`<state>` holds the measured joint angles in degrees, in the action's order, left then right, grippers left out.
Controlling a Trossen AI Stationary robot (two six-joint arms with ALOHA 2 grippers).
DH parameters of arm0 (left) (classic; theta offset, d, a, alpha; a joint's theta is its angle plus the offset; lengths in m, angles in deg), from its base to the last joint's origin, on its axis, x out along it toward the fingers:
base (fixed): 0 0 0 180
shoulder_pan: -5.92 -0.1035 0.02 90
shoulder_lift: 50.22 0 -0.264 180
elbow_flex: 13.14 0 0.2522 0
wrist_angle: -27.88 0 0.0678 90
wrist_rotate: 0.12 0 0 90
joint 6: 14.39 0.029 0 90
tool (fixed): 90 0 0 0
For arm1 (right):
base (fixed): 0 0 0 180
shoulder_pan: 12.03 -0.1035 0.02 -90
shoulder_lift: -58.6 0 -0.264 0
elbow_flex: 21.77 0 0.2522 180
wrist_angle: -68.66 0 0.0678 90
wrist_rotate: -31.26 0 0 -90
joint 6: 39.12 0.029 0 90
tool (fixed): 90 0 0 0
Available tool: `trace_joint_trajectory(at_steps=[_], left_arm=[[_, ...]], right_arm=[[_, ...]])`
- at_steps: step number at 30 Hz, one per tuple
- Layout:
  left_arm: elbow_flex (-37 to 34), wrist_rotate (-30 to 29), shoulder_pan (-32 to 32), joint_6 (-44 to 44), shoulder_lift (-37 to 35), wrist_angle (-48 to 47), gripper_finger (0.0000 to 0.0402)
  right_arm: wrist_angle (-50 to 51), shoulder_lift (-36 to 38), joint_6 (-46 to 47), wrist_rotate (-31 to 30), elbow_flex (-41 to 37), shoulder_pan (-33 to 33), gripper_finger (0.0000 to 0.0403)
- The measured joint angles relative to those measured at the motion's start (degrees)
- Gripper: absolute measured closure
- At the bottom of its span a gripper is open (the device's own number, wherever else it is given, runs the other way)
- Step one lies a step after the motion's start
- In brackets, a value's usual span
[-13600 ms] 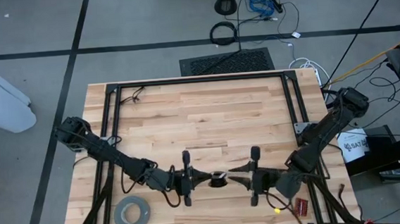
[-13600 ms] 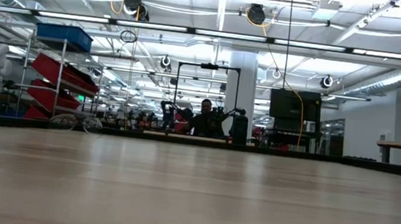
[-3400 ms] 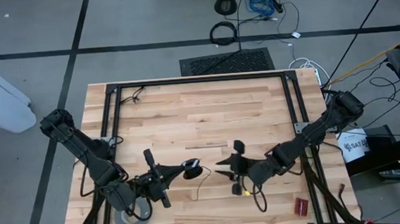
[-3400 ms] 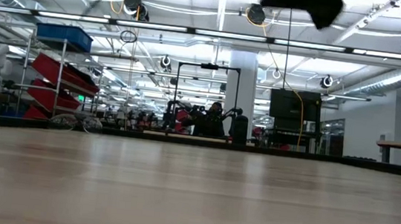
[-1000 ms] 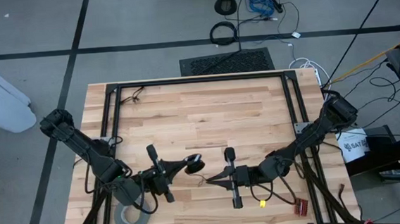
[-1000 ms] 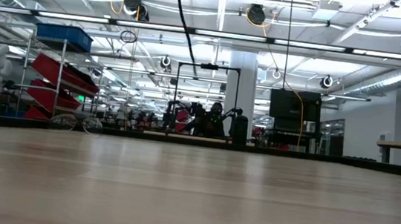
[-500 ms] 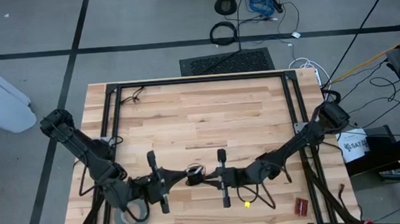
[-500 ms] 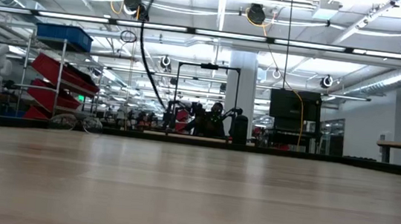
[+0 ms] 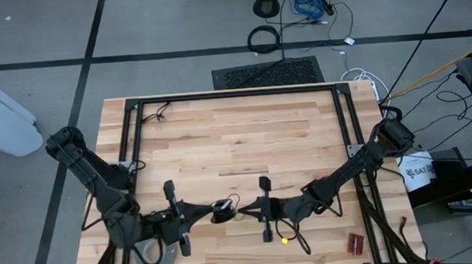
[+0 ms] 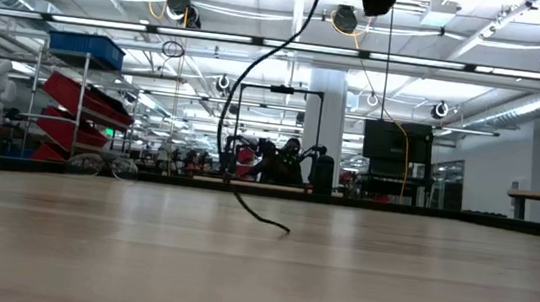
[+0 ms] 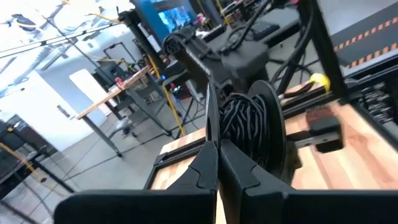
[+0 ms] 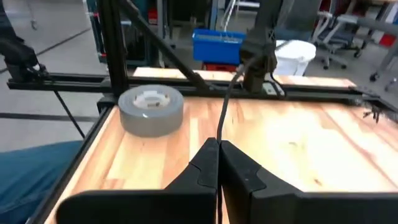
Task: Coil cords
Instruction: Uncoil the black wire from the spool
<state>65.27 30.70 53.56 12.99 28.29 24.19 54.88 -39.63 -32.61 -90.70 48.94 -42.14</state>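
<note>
Spanning a grey-floored workshop, the wooden table (image 9: 237, 140) carries a tape roll (image 12: 151, 109).

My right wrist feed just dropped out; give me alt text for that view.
The shut right gripper pinches a thin dark wire that runs up over the wooden table to the left gripper. A wide grey tape roll sits near the table's black frame.

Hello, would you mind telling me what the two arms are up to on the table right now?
They are coiling a thin cord. The left gripper is shut on a small black spool wound with cord. The right gripper is shut on the loose stretch, near the table's front edge.
</note>
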Motion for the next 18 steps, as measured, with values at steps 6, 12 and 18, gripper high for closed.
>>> trace_joint_trajectory(at_steps=[6, 12, 18], left_arm=[[0.0, -2.1, 2.0, 0.1, -1.0, -1.8, 0.0401], [0.0, -4.1, 3.2, 0.1, -1.0, -3.0, 0.0401], [0.0, -4.7, 3.1, -0.6, -1.0, -3.7, 0.0401]], right_arm=[[3.4, 0.0, 0.8, 0.0, 0.0, 0.0, 0.0403], [6.9, 0.0, 4.1, 0.0, 0.0, 0.0, 0.0394], [7.3, 0.0, 6.3, 0.5, 0.0, -0.2, 0.0356]])
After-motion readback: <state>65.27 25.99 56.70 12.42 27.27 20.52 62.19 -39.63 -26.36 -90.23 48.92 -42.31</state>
